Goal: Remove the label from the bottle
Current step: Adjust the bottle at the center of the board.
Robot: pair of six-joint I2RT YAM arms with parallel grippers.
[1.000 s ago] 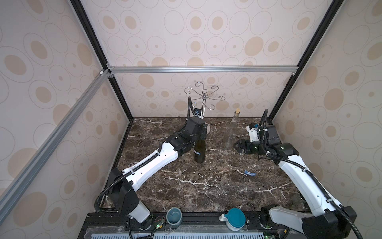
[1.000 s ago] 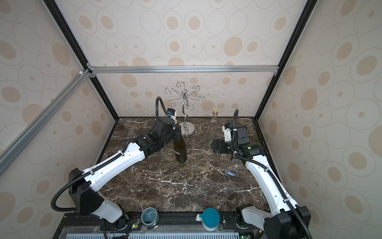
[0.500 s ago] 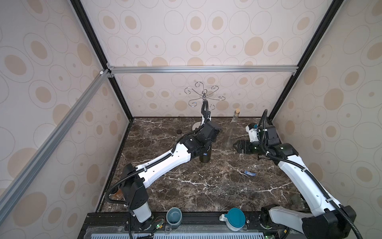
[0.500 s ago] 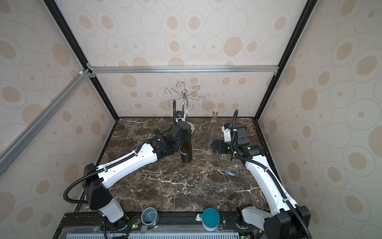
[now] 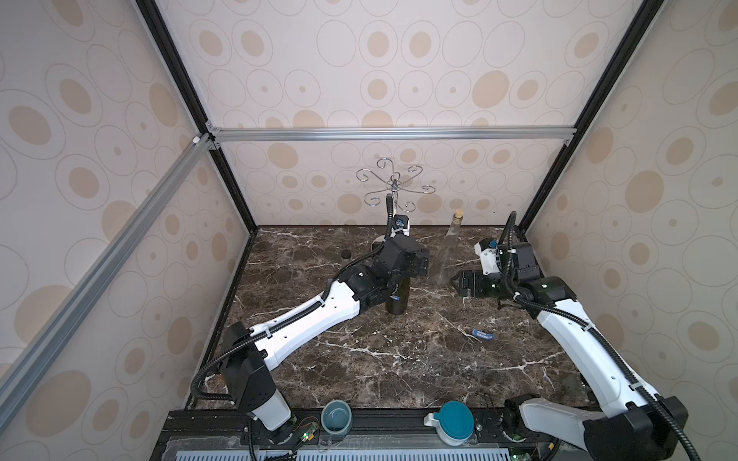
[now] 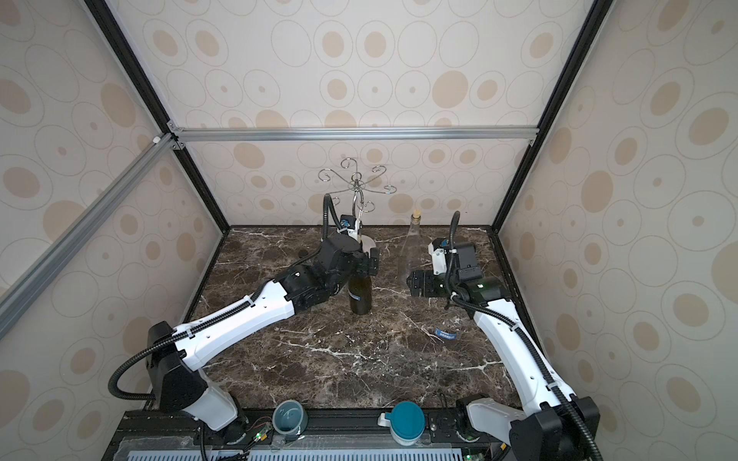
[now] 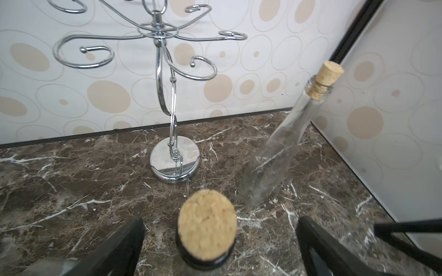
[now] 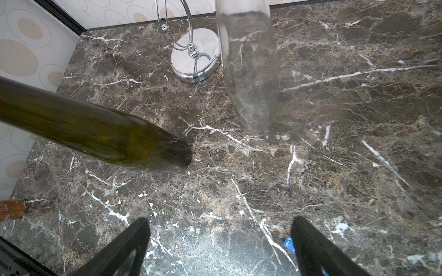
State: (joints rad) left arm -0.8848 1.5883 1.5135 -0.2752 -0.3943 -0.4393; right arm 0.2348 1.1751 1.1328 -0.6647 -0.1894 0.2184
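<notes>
A dark green glass bottle [image 6: 360, 297] with a cork stopper [image 7: 207, 224] stood upright near the middle of the brown marble tabletop [image 5: 379, 359]. My left hand [image 7: 220, 218] hovered at the bottle's top, spread wide, one finger on either side of the cork and touching neither it nor the glass. My right hand [image 8: 220, 220] was also spread wide and held nothing, well above the tabletop just beside a tall clear glass bottle [image 5: 447, 255] stopped with a cork. A small blue label strip [image 5: 483, 334] lay flat on the tabletop near my right arm, well apart from the dark bottle. A chrome wire rack [image 5: 393, 185] stood at the back wall.
</notes>
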